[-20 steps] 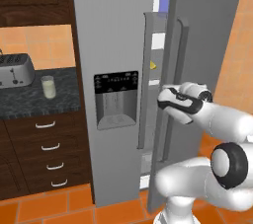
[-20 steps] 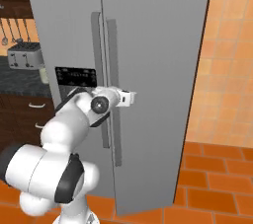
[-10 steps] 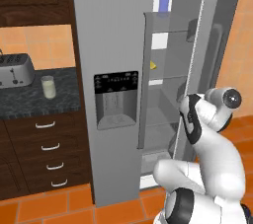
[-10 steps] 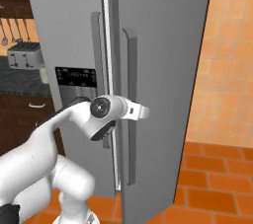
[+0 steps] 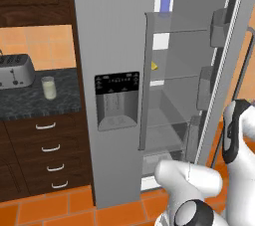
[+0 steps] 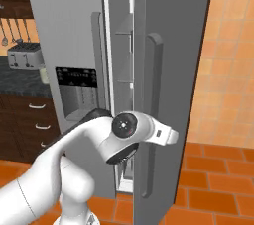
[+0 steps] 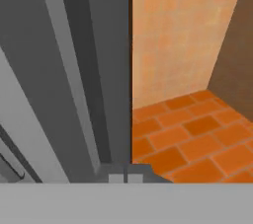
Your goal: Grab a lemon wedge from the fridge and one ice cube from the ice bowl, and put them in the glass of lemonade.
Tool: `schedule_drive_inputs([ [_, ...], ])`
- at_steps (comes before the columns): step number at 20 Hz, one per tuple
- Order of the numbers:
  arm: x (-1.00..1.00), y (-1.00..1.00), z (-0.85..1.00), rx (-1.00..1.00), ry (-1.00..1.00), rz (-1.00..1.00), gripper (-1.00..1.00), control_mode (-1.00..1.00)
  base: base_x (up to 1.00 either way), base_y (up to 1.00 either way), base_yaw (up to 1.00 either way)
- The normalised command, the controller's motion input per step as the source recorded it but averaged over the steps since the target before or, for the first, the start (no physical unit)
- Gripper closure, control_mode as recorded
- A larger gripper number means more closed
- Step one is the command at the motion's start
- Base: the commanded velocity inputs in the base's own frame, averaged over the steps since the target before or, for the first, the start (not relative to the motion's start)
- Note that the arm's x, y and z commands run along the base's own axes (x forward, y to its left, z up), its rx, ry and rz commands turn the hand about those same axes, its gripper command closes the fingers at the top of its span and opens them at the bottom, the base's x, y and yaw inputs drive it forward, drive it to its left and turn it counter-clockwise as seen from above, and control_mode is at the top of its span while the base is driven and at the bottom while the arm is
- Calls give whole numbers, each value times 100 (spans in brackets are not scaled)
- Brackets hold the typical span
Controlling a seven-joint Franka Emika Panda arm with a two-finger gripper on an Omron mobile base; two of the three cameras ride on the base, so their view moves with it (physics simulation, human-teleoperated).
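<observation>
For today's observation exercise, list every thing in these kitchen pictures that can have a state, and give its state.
Tall grey steel two-door fridge: right door swung open, left door closed.
Tiny pale yellow lemon wedge: resting on a fridge shelf.
Small clear glass of lemonade: upright on the dark counter.
End effector: shut, beside the door's edge.

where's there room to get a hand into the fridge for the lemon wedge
Free: the gap between the fridge's closed left door and the swung-open right door, and bare shelf right of the lemon wedge. Crowded: low by the door's edge, where the arm stands.
</observation>
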Motion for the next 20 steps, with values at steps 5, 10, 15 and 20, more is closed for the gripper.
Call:
schedule_drive_inputs([
  [5, -75, -50, 50, 6, 9, -9, 100, -100, 0, 0, 0],
  [10, -43, 57, 78, -11, 0, 0, -100, -100, 0, 0, 0],
  [15, 19, 100, 48, -28, 1, 1, -100, -100, 0, 0, 0],
  [20, 44, 100, 16, -36, 10, 0, -100, -100, 0, 0, 0],
])
